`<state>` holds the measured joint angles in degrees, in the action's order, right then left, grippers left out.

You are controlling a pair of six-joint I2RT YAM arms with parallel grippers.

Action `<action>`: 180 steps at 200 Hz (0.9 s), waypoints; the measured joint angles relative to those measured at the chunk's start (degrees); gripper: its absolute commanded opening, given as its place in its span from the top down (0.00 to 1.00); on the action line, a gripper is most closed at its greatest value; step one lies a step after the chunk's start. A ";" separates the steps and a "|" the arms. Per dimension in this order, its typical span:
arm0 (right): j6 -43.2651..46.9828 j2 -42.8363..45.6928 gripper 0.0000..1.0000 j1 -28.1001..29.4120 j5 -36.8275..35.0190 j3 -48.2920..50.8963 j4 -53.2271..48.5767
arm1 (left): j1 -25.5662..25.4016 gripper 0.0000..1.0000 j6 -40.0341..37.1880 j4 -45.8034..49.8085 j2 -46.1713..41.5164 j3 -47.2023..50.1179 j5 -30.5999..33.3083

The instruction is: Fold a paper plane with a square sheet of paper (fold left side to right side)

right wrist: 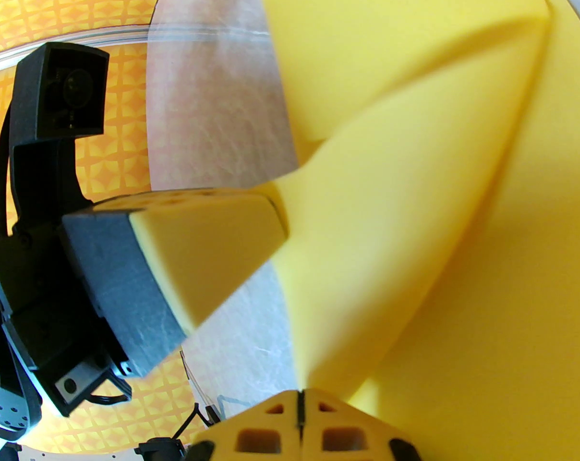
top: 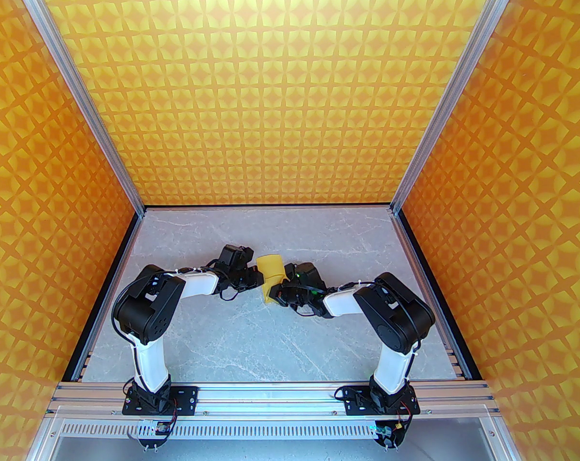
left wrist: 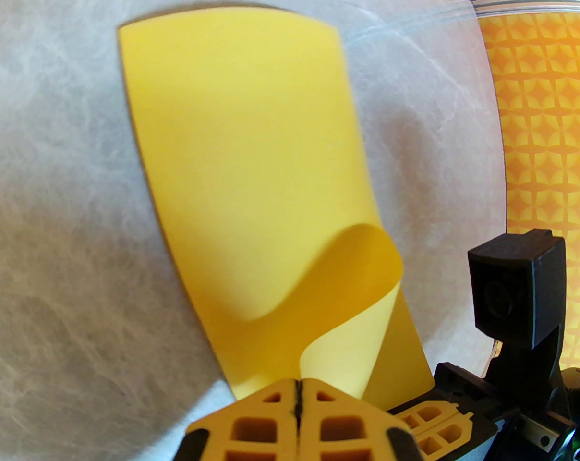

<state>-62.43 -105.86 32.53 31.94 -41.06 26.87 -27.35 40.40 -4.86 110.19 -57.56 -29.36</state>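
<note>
The square sheet of paper (top: 271, 269) is plain yellow and hangs buckled between the two grippers at the middle of the table. My left gripper (top: 258, 279) is shut on its left edge. In the left wrist view the sheet (left wrist: 242, 151) spreads away from the closed gripper (left wrist: 297, 389), with a loose curl near the pinch. My right gripper (top: 277, 292) is shut on the near right part. In the right wrist view its closed tips (right wrist: 299, 396) pinch a raised flap of the sheet (right wrist: 415, 89), and the left gripper's fingers (right wrist: 213, 243) clamp the edge beside it.
The grey marbled table (top: 251, 339) is bounded by orange star-patterned walls (top: 280, 89) at the back and on both sides. The two arms' bases sit on the aluminium rail (top: 271, 394) at the near edge. Both wrists stand close together, almost touching.
</note>
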 measured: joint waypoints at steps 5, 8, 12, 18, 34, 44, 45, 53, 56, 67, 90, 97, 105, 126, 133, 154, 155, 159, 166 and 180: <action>-0.04 -0.17 1.00 0.09 0.00 0.04 0.02 | 0.00 0.98 0.00 0.00 0.02 0.00 0.00; -0.15 -0.24 1.00 0.09 0.02 0.07 0.04 | 0.00 0.98 0.00 -0.02 0.07 0.00 0.00; -0.17 -0.35 1.00 0.11 0.00 0.07 0.07 | 0.00 0.98 0.00 0.00 0.13 0.00 0.00; -0.22 -0.50 1.00 0.11 0.02 0.07 0.09 | 0.00 0.98 0.00 0.00 0.17 0.00 0.00; -0.39 -0.83 1.00 0.13 0.02 0.07 0.35 | 0.00 0.98 0.00 0.00 0.33 0.00 0.00; -0.42 -0.98 1.00 0.13 0.02 0.04 0.55 | 0.00 0.98 0.00 -0.02 0.46 0.00 0.00; -0.42 -1.01 1.00 0.15 0.02 0.07 0.59 | 0.00 0.98 0.00 0.00 0.46 0.00 0.00; -0.50 -1.09 1.00 0.15 0.02 0.07 0.63 | 0.00 0.98 0.00 0.00 0.57 0.00 0.00; -0.55 -1.11 1.00 0.15 0.02 0.07 0.63 | 0.00 0.98 0.00 0.00 0.61 0.00 0.02; -0.57 -1.18 1.00 0.35 0.02 0.07 0.72 | 0.00 0.98 0.00 0.00 0.74 0.00 0.00; -0.57 -1.49 1.00 0.46 0.02 0.07 1.03 | 0.00 0.98 -0.02 0.00 0.90 0.00 0.00; -0.57 -1.64 1.00 0.50 0.02 0.07 1.03 | 0.00 0.98 0.00 0.00 0.90 0.00 0.00; -0.57 -1.77 1.00 0.50 0.02 0.04 1.05 | 0.00 0.98 -0.02 0.00 0.90 0.00 0.00; -0.57 -1.95 1.00 0.55 0.02 0.07 1.07 | 0.04 0.98 -0.02 0.00 0.92 0.00 0.00; -0.57 -1.95 1.00 0.61 0.02 0.07 1.07 | 0.07 0.99 0.00 0.00 0.96 0.00 0.00; -0.57 -1.95 1.00 0.83 0.02 0.07 1.07 | 0.13 0.99 0.00 0.00 1.36 0.00 -0.02; -0.57 -1.95 1.00 0.83 0.04 0.07 1.07 | 0.15 0.99 0.00 0.00 1.38 0.00 -0.02; -0.57 -1.95 1.00 0.83 0.02 0.07 1.09 | 0.17 0.99 0.00 0.00 1.46 0.00 -0.02; -0.57 -1.99 1.00 0.85 0.02 0.07 1.09 | 0.26 0.99 0.00 0.00 1.60 0.00 -0.04; -0.57 -2.21 1.00 0.87 0.04 0.04 1.29 | 0.44 0.99 0.00 0.02 1.64 0.00 -0.15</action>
<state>-63.00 -108.07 33.41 31.99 -41.01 28.16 -26.92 40.40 -4.84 111.83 -57.56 -29.52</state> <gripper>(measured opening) 0.041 0.059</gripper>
